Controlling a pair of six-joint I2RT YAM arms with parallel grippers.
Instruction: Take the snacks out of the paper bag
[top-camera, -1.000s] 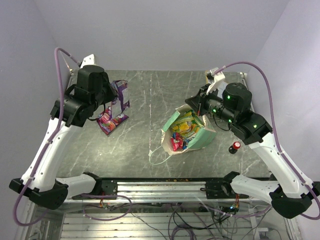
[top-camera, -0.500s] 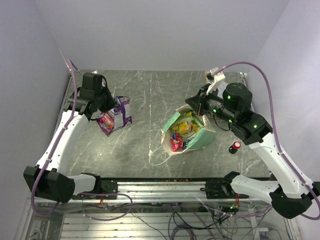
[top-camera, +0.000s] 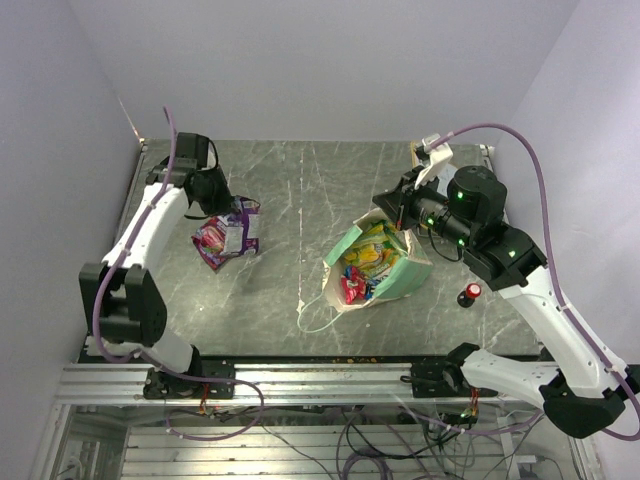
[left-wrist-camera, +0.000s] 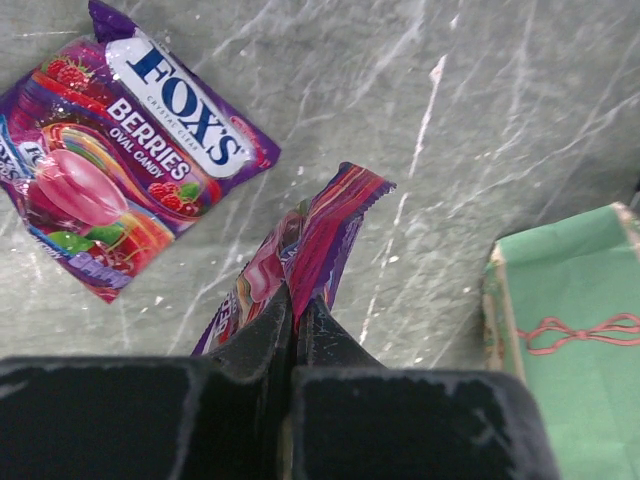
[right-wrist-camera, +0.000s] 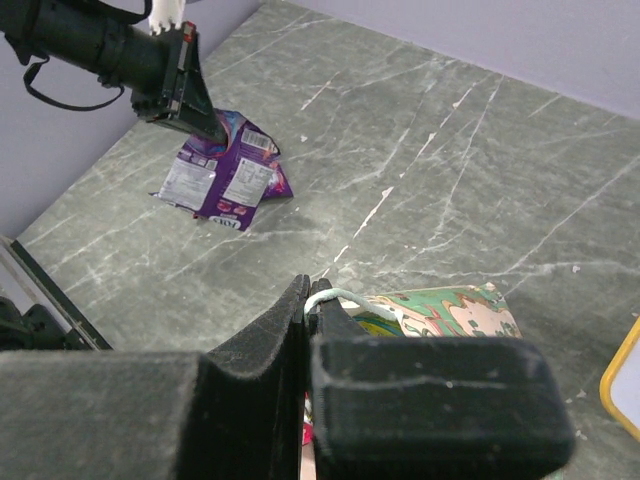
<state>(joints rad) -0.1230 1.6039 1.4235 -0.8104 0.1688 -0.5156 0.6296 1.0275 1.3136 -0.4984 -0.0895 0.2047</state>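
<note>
One packet (left-wrist-camera: 310, 235) (purple) pinched endwise; points along fingers (left-wrist-camera: 255, 335)

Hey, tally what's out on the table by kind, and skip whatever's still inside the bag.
Paper bag: 1
Purple snack packets outside it: 2, a FOX'S packet lying flat and a second packet pinched by the jaws of the left gripper
Red-capped knob: 1
Total: 4

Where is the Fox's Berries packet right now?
Left side: in the left wrist view the Fox's Berries packet lies flat on the table, upper left, beside the purple packet pinched in the left tool, apart from the paper bag.
</note>
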